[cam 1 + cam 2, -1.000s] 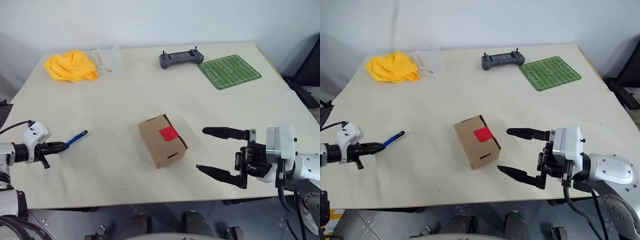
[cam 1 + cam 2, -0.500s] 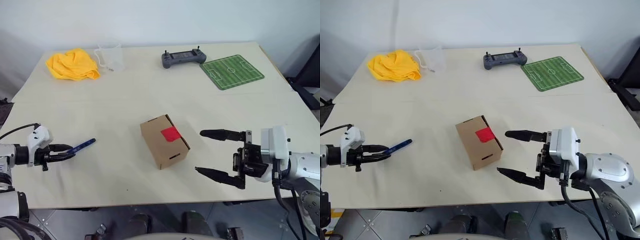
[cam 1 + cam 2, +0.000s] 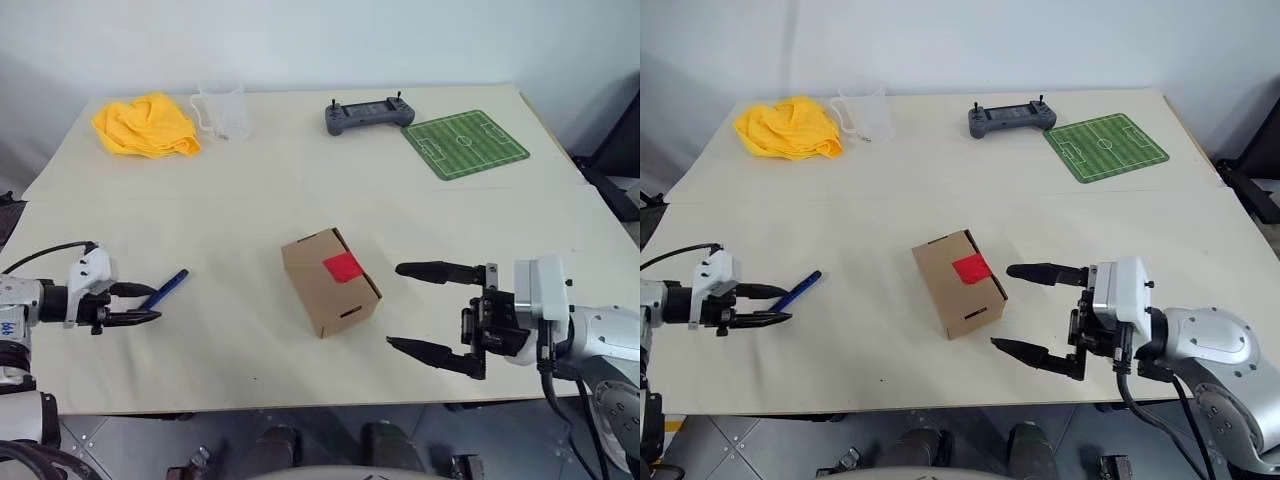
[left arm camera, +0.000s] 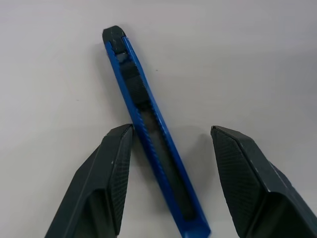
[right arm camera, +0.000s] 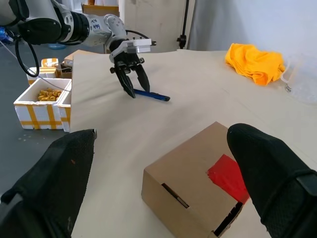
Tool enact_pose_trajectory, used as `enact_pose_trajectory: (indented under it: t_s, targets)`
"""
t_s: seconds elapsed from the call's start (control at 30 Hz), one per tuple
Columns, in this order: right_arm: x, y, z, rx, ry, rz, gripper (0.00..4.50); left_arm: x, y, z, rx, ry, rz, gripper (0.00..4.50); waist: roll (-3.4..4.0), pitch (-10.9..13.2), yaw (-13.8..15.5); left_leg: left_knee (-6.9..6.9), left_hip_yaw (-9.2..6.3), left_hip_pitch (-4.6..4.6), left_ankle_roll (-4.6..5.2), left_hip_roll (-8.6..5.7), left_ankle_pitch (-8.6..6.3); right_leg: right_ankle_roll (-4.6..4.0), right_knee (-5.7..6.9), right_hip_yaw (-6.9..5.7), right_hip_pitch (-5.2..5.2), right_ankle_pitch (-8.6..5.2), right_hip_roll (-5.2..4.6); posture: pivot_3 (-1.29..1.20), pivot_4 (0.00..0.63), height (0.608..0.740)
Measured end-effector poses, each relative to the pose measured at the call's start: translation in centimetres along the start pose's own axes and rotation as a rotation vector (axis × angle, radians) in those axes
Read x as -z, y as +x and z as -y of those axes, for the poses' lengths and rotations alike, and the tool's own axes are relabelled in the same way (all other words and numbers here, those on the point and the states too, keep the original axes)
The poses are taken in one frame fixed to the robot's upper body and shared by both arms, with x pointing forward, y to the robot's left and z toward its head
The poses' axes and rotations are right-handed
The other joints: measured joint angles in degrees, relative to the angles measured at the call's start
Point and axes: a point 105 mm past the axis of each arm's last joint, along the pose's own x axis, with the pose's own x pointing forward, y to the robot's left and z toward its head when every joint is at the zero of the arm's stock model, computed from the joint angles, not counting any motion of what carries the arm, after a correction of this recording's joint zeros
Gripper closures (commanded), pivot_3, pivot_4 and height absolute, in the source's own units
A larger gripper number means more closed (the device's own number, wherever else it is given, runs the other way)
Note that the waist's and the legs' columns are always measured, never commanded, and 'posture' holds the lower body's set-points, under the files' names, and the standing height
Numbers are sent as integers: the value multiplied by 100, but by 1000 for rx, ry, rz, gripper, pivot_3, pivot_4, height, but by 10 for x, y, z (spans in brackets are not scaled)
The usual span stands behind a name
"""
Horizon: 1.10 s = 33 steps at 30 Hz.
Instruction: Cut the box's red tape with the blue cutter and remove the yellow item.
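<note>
The brown box stands mid-table with the red tape on its top face. Flat on the table at the left lies the blue cutter. Its near end sits between the fingers of my left gripper, which is open and not pinching it. The left wrist view shows the cutter closer to one finger, with a gap to the other. My right gripper hovers wide open just right of the box, pointing at it. The yellow item is in plain view.
At the table's far edge are a yellow cloth, a clear cup, a grey controller and a green pitch mat. White yellow-striped bins sit beside the table on the left.
My left gripper has opened and let go of the blue cutter, which now lies flat on the table. The hand shifted slightly toward the box. The right gripper has held still.
</note>
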Motion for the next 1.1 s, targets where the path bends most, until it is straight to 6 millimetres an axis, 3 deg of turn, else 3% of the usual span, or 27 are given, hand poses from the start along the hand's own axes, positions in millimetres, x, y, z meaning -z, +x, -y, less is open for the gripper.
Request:
enact_pose_trajectory:
  t_s: [0.27, 0.6, 0.73, 0.9, 1.1]
  targets:
    - [1, 1, 1, 21, 3, 9, 0, 9, -2, 7, -79, -21, -32, 1836, 17, -10, -22, -11, 4, 10, -3, 5, -1, 0, -14, 11, 2, 0, 0, 0, 150, 740]
    - [0, 3, 1, 24, -9, 22, 0, 20, -12, 28, -226, -173, -44, 1836, 29, -17, -54, -26, 25, 20, -10, 23, -10, -2, -33, 45, -3, -1, 11, 0, 150, 740]
    - [1, 5, 1, 14, -12, 21, 0, 22, -13, 34, -234, -225, -48, 2639, 33, -20, -50, -27, 37, 23, -11, 31, -16, -2, -44, 54, -3, -1, 10, 0, 150, 740]
    - [-1, 8, 0, -5, -19, 30, 0, 23, -16, 32, -250, -260, -61, 4046, 38, -23, -45, -26, 43, 23, -11, 39, -26, -2, -55, 57, -2, -1, 11, 0, 150, 740]
    - [-1, 9, 0, -7, -19, 32, 0, 24, -13, 33, -243, -265, -68, 4125, 76, -45, -34, -27, 46, 22, -11, 42, -31, -2, -66, 57, -1, -1, 11, 0, 150, 740]
